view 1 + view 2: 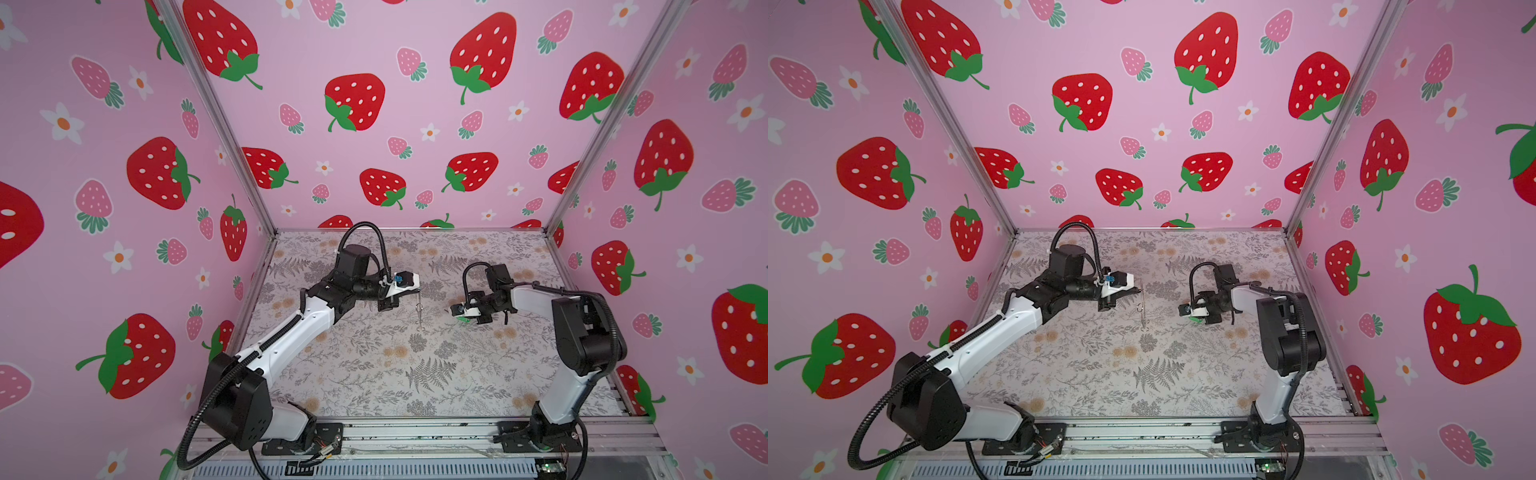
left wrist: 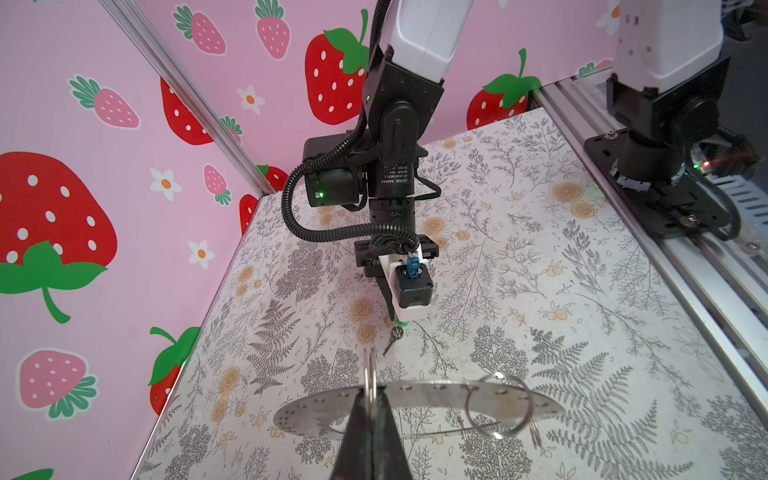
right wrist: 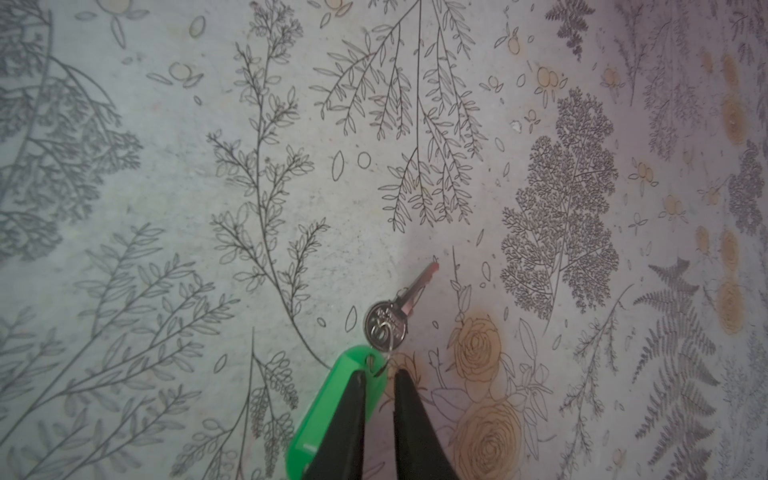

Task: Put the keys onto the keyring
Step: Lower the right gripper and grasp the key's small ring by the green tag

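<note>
Left end effector [image 2: 369,405] pinches the keyring [image 2: 419,397] upright at mid-worktop [image 1: 374,374]. Right end effector [image 3: 378,374], jaws narrow, sits at the key [image 3: 384,326] by its green tag — grip unclear — apart from the keyring.

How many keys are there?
1. The key is joined to the green tag at the tips of the right gripper. None shows on the ring in the left gripper; others may be hidden.
</note>
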